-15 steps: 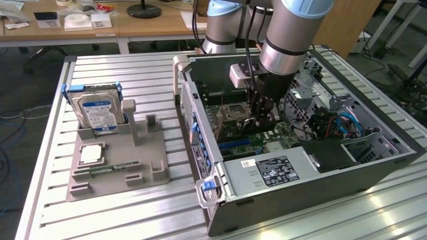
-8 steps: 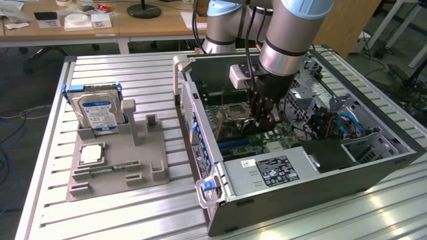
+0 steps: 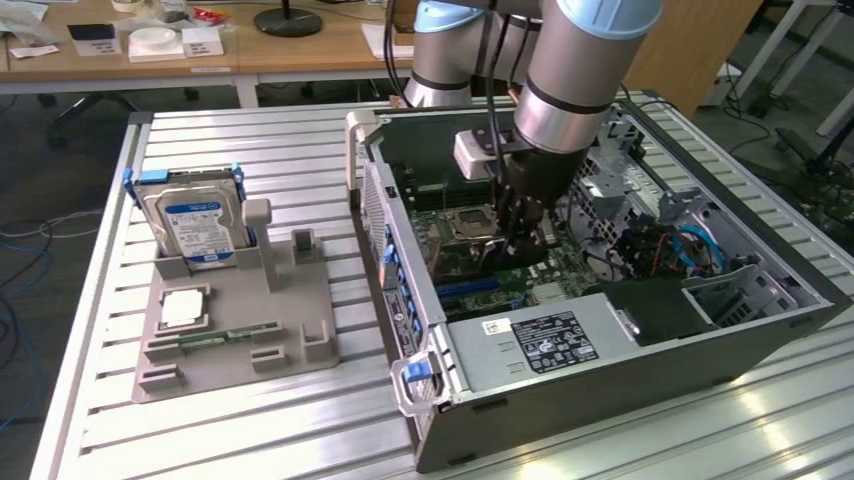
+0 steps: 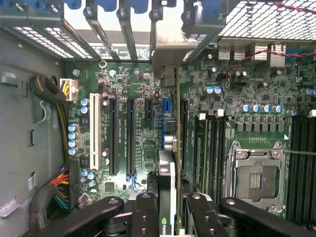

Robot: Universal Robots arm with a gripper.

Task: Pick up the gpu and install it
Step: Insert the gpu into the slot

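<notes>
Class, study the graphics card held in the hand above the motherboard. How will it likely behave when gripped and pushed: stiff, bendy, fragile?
The graphics card is probably stiff: it stands straight on edge in the hand. It is thin, so sideways pushes might flex or crack it. Its metal bracket likely makes that end heavier.

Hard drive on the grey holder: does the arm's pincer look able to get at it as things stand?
Probably not now. The pincer is shut on the gpu, low inside the computer case. The hard drive itself stands uncovered outside it.
</notes>
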